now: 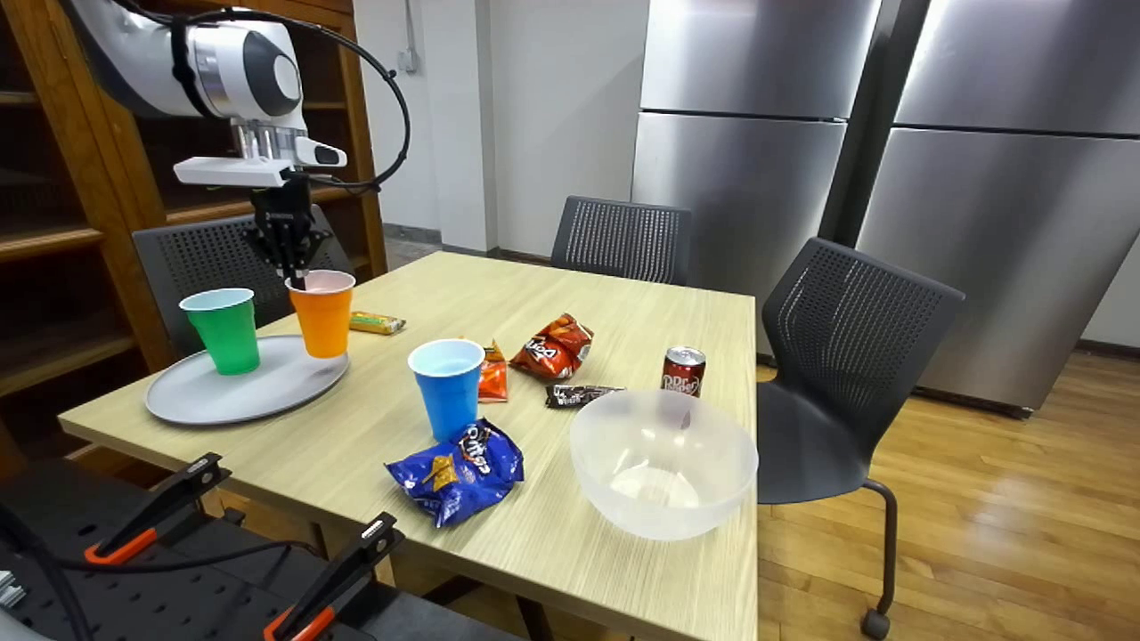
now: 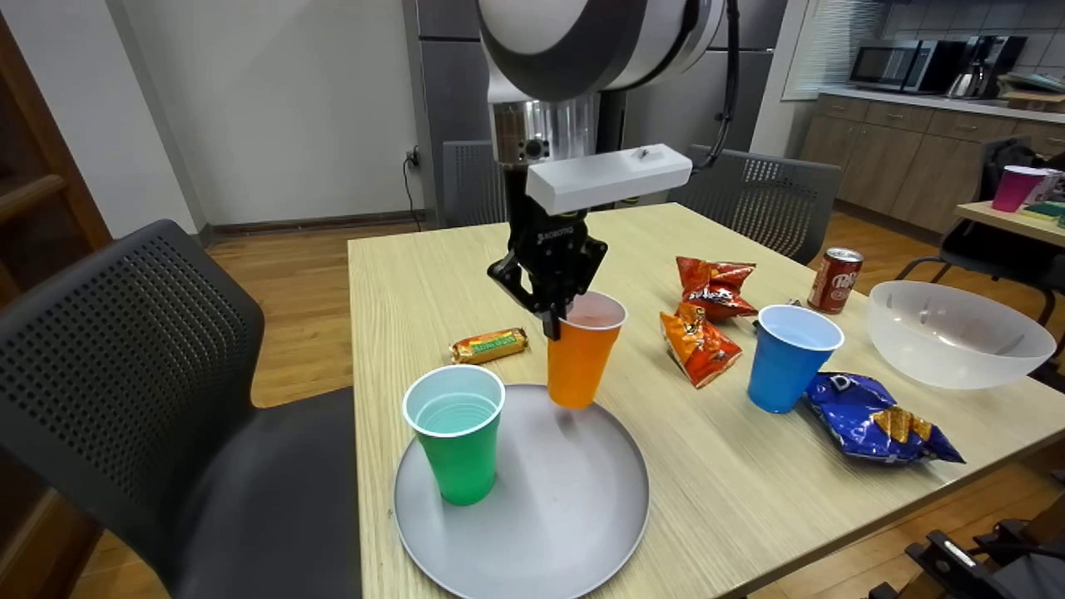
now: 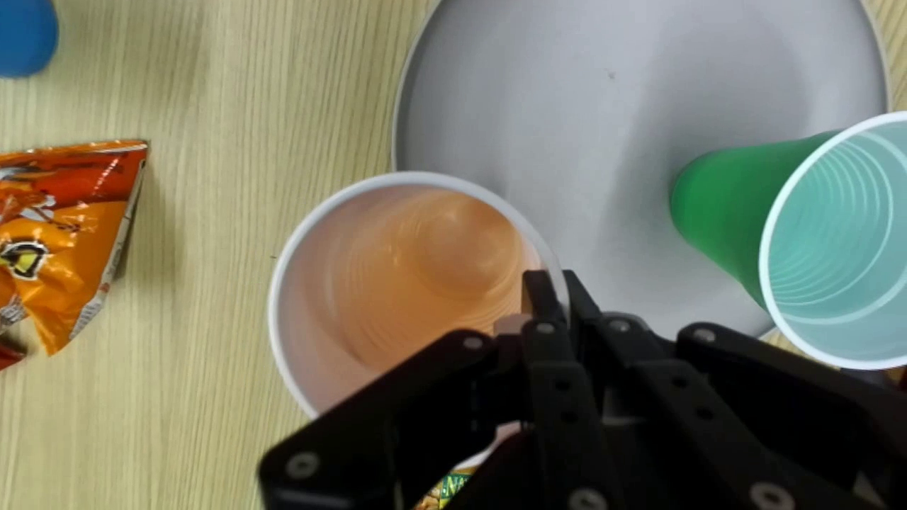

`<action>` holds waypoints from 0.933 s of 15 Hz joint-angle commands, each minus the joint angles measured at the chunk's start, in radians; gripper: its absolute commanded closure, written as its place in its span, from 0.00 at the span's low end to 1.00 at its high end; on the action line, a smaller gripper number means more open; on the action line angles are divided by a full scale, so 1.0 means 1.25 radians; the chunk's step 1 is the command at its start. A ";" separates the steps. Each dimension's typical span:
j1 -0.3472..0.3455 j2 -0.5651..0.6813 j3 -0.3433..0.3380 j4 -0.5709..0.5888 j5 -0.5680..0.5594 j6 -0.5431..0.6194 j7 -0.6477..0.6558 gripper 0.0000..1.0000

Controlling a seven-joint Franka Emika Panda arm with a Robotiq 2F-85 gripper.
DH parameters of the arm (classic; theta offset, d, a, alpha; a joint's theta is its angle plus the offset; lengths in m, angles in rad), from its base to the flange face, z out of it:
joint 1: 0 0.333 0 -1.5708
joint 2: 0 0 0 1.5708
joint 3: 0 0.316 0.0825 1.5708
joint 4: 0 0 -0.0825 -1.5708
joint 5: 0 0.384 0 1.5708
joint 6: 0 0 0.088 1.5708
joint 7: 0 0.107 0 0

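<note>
My gripper (image 1: 297,281) is shut on the rim of an orange cup (image 1: 322,322), one finger inside and one outside, as the wrist view (image 3: 555,294) shows. The cup (image 2: 578,370) tilts slightly and its base hangs just above the edge of a round grey plate (image 2: 574,516). A green cup (image 2: 463,462) stands upright on the plate, beside the orange cup; it also shows in the wrist view (image 3: 730,205). A yellow wrapped bar (image 2: 489,345) lies on the table behind the cups. The gripper hides part of the bar in the wrist view (image 3: 453,484).
A blue cup (image 1: 448,396) stands near a blue chip bag (image 1: 463,476). An orange bag (image 2: 697,348), a red bag (image 1: 557,347) and a dark bar (image 1: 579,396) lie mid-table. A soda can (image 1: 683,370) and a clear bowl (image 1: 663,507) stand farther along. Chairs surround the table.
</note>
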 commanded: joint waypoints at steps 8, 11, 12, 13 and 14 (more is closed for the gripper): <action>0.031 0.097 0.000 0.119 0.000 -0.055 0.011 0.99; 0.037 0.114 -0.002 0.137 -0.002 -0.064 0.013 0.99; 0.038 0.117 -0.002 0.141 -0.001 -0.068 0.012 0.99; 0.039 0.120 -0.002 0.145 -0.001 -0.070 0.012 0.99; 0.039 0.123 -0.002 0.149 -0.001 -0.074 0.010 0.99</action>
